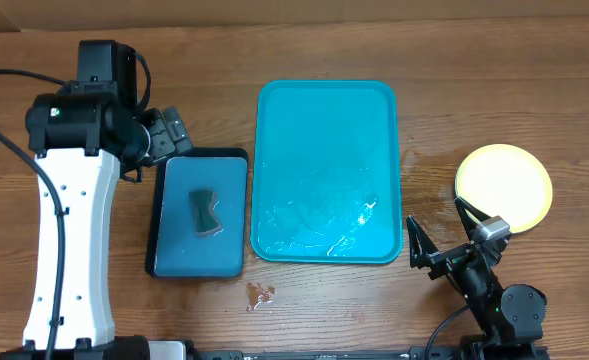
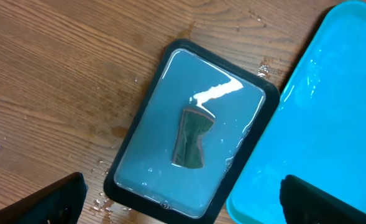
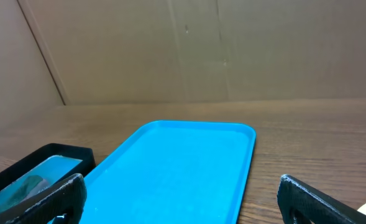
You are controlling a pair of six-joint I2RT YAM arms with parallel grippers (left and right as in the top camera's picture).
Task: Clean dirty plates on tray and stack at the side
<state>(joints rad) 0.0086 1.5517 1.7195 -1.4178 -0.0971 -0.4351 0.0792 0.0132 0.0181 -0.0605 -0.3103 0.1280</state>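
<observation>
Done so far: we are seeing the tray point(image 1: 324, 110) carrying no plates, only a wet sheen. The plates point(image 1: 504, 185) are sitting as one round pile on the desk point(image 1: 474, 60) to the tray's right, the top face looking clean.
Left to do: we are judging the job finished or nearly so. We are not managing to count the pile from above.
Right hand: the right hand point(image 1: 442, 230) is standing spread wide, pinching nothing.
Plates against right hand: the pile is lying just past its outer finger, near but seemingly not touching — between the tray and the desk's right edge.
Left hand: the left hand point(image 2: 183, 183) is also hanging spread and empty, over the small tray point(image 1: 179, 240) holding the sponge point(image 1: 205, 210) — well apart from the plates.
</observation>
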